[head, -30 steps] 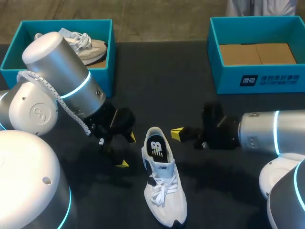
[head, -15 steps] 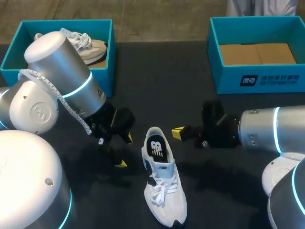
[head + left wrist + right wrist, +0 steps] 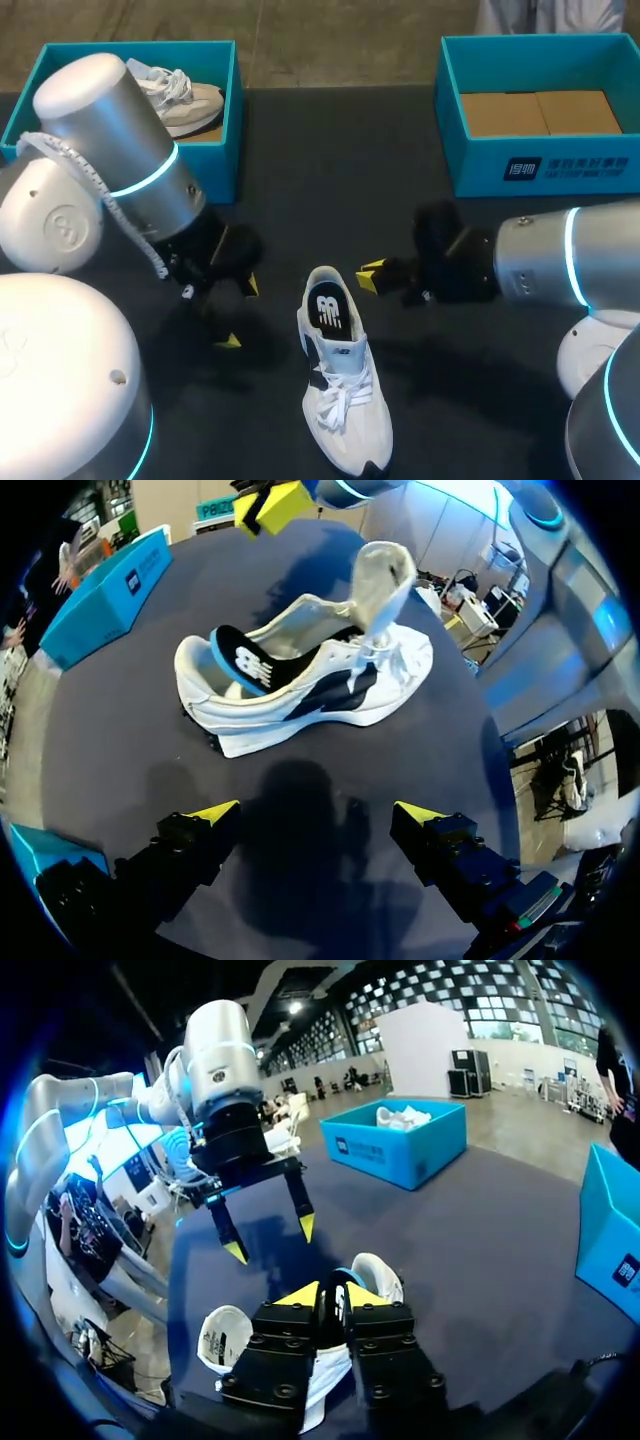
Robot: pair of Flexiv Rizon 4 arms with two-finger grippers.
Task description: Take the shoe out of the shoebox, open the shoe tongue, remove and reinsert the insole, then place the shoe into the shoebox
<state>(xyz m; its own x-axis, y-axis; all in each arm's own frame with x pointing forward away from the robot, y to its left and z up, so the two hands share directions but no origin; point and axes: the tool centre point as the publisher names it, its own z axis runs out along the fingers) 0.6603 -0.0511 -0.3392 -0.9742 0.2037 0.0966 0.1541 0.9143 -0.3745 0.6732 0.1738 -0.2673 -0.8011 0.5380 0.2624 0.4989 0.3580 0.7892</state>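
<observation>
Shoe [image 3: 340, 390] lay on the worktop [image 3: 330, 200], tongue [image 3: 385, 575] up, insole [image 3: 250, 665] in. Left claw [image 3: 239, 313] apart, right claw [image 3: 372, 278] together, both empty. Probably insole work and return to shoebox [image 3: 480, 170] left.

Even overhead light lays soft shadows around the shoe [image 3: 345, 400] on the dark matte table [image 3: 330, 200].

Head view: fixed, high behind the robot, looking down on the bench [image 3: 330, 180]. Left wrist view: near, facing right. Right wrist view: low, facing left. All share the shoe [image 3: 345, 400].
</observation>
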